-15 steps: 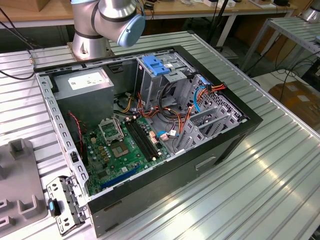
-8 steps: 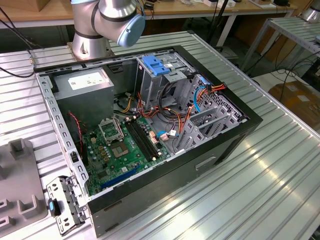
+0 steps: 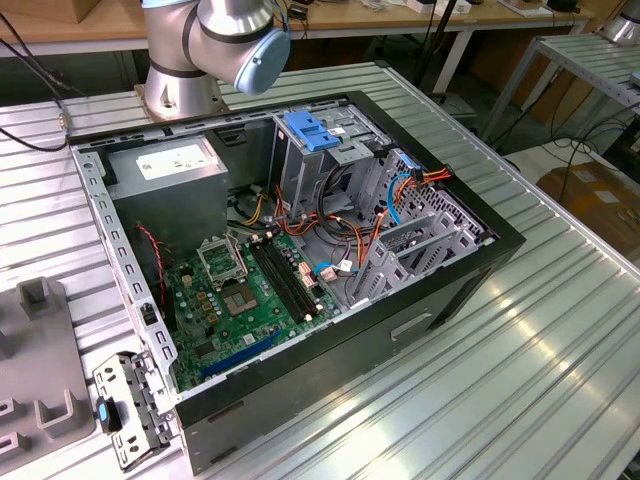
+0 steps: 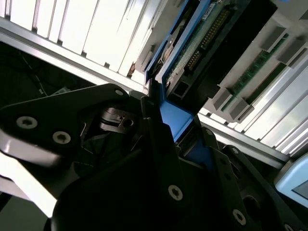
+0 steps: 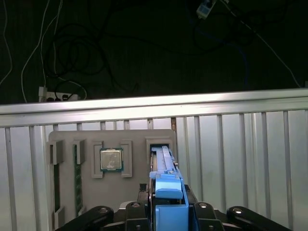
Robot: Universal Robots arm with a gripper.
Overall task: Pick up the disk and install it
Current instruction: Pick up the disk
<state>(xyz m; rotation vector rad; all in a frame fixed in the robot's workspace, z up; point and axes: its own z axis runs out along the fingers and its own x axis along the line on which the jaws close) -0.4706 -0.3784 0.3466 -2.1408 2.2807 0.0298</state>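
Evidently the gripper (image 5: 168, 216) was clamped on the blue side rail of the disk (image 5: 165, 163), which stood on edge in a slot of the grey tray (image 5: 120, 192), a pose that likely kept that rail reachable.

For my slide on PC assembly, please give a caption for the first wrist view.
The hand grips the disk standing on edge in its grey tray slot, beside a processor chip.

open pc case (image 3: 330, 372) on slatted table (image 3: 545, 385), arm (image 3: 236, 40) beside.
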